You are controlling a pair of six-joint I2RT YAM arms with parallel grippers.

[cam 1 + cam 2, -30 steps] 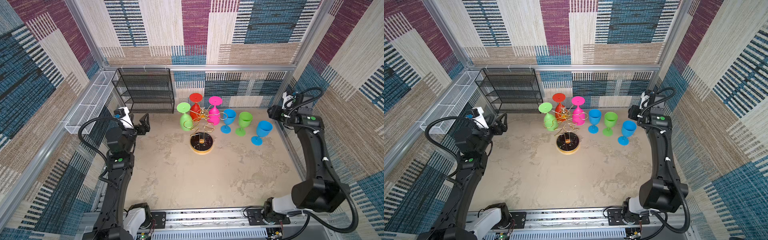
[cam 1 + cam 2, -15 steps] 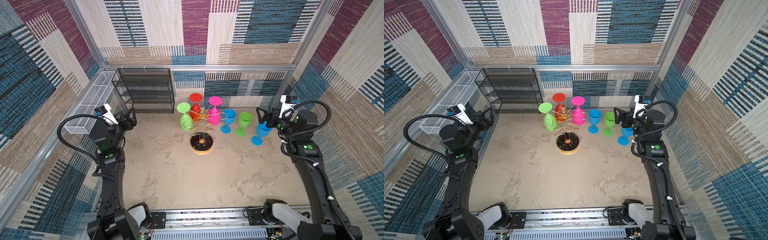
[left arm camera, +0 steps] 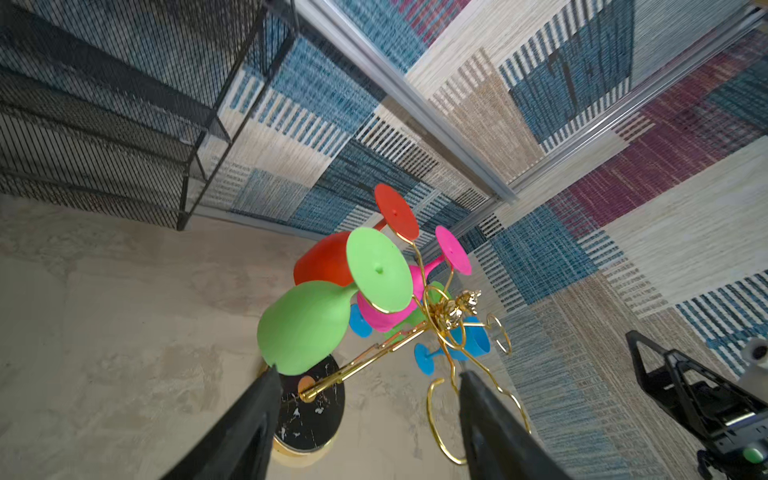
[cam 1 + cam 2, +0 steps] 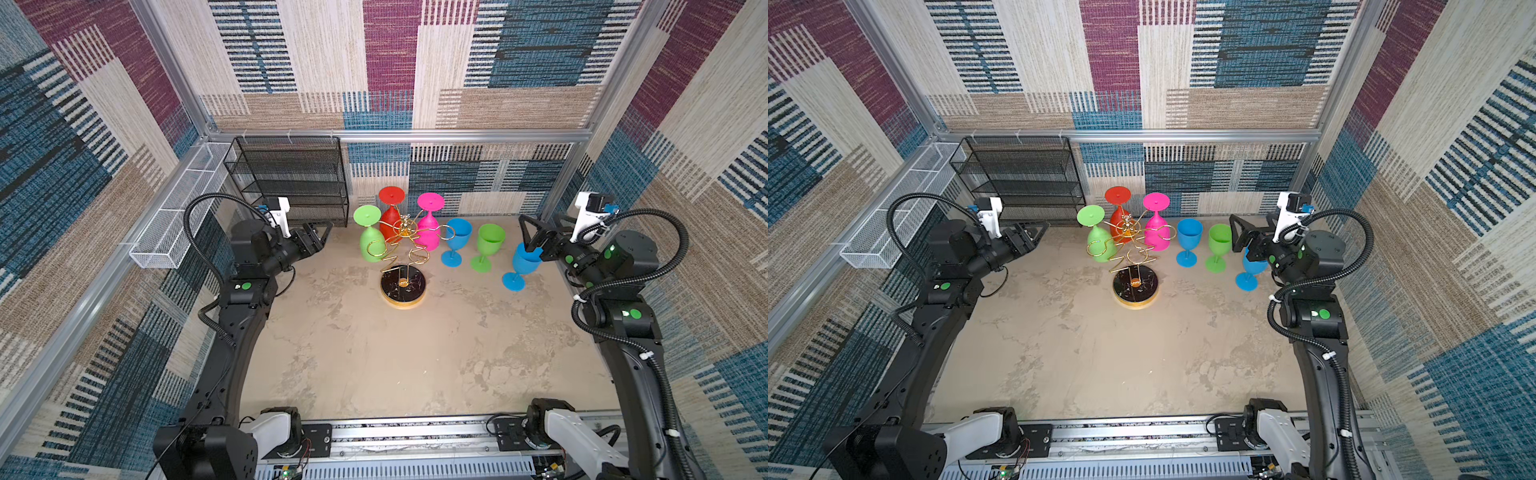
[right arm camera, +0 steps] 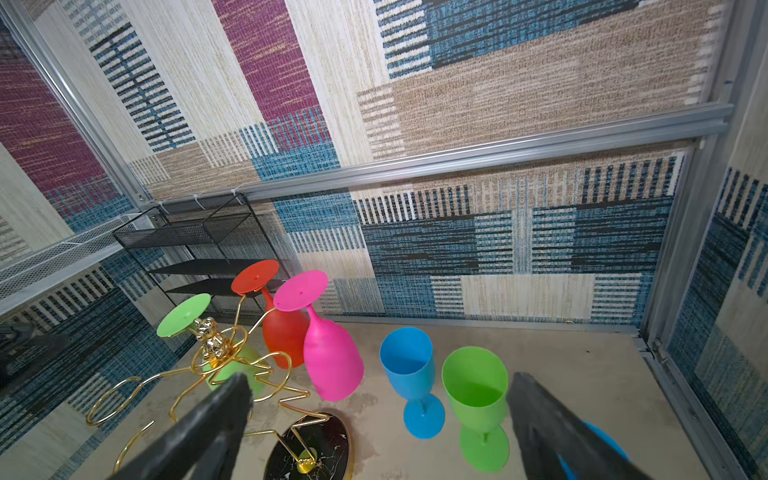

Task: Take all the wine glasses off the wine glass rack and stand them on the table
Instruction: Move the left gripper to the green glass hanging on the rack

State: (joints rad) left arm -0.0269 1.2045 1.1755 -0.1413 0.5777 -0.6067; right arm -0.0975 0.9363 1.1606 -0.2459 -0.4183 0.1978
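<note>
Hovering over the beige stone-look tabletop, both pincers clear of the rack.

Left pincer: fingers spread, gap bare. Straight ahead of it, well apart, stands the gold wire wine glass rack, upright on a round black marbled base with gold rim. Three glasses hang bowl-down from its ring ends, feet up. Hanging green plastic wine glass: rack side nearest this pincer. Hanging red plastic wine glass: beyond the green one, toward the back wall. Hanging pink plastic wine glass: far side of the rack, facing the right pincer. Left wrist view looks between the fingertips at the green bowl and bare gold rings.

Right pincer: jaws wide, pinching nothing. Ahead of it and lower, upright on the table in a row: standing blue plastic wine glass just beside the rack, then standing green plastic wine glass, nearer this pincer. Second blue plastic wine glass stands right under the pincer, outside the gap, past one finger; in both top views that finger overlaps its rim. Not touching, well above it.

Black wire-mesh shelf unit: against the back wall, off to the left pincer's outer side. Long white mesh basket: behind that pincer, along the side wall.
</note>
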